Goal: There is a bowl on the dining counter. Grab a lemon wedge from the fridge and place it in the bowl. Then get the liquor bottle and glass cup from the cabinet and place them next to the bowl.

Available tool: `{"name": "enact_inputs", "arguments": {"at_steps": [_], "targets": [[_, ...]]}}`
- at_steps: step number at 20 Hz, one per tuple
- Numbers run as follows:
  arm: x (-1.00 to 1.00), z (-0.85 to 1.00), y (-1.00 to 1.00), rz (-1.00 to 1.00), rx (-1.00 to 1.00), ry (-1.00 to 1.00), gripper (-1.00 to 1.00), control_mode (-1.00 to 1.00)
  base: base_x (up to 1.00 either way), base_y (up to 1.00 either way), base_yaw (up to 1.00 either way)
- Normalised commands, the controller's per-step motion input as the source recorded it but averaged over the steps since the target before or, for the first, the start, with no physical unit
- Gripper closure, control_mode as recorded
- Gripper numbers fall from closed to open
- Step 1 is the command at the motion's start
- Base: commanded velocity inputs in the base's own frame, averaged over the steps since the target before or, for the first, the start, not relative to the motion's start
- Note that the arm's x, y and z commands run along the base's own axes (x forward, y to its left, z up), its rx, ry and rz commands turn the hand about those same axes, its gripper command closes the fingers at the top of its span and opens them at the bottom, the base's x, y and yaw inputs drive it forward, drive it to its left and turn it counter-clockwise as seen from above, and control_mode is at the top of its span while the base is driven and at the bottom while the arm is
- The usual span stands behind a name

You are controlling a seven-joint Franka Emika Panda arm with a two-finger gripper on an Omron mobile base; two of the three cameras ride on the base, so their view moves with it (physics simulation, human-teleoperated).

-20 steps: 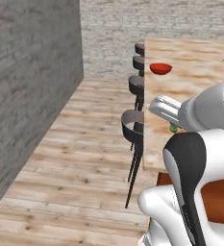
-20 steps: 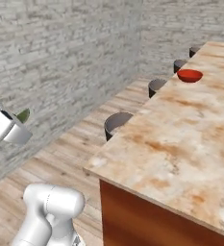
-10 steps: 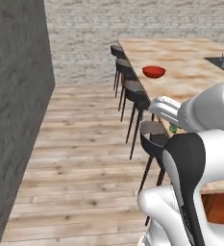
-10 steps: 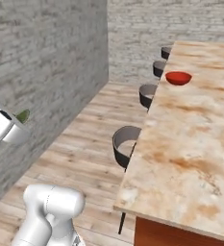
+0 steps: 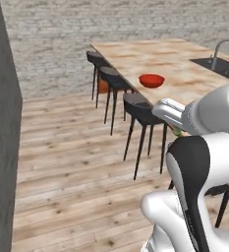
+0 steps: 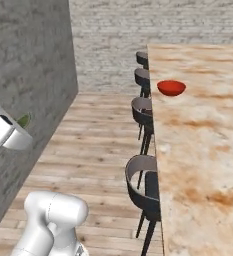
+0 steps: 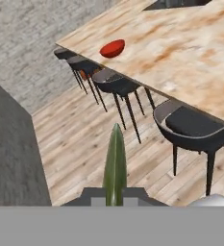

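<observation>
The gripper is pinching the lemon wedge between closed jaws while well short of the red bowl on the dining counter, so it is needing a firm hold and a release directly above the bowl.

A red bowl sits on the marble dining counter.
</observation>
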Motion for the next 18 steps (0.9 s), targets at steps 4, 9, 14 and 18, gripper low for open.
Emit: {"name": "enact_inputs", "arguments": {"at_steps": [4, 9, 14, 18], "targets": [[0.0, 0.0, 0.0, 0.0, 0.0, 0.0, 1.0, 1.0, 0.88, 0.75, -0.4], [0.0, 0.0, 0.0, 0.0, 0.0, 0.0, 1.0, 1.0, 0.89, 0.7, -0.42], [0.0, 0.0, 0.0, 0.0, 0.0, 0.0, 1.0, 1.0, 0.85, 0.64, -0.45], [0.0, 0.0, 0.0, 0.0, 0.0, 0.0, 1.0, 1.0, 0.8, 0.59, -0.49]]}}
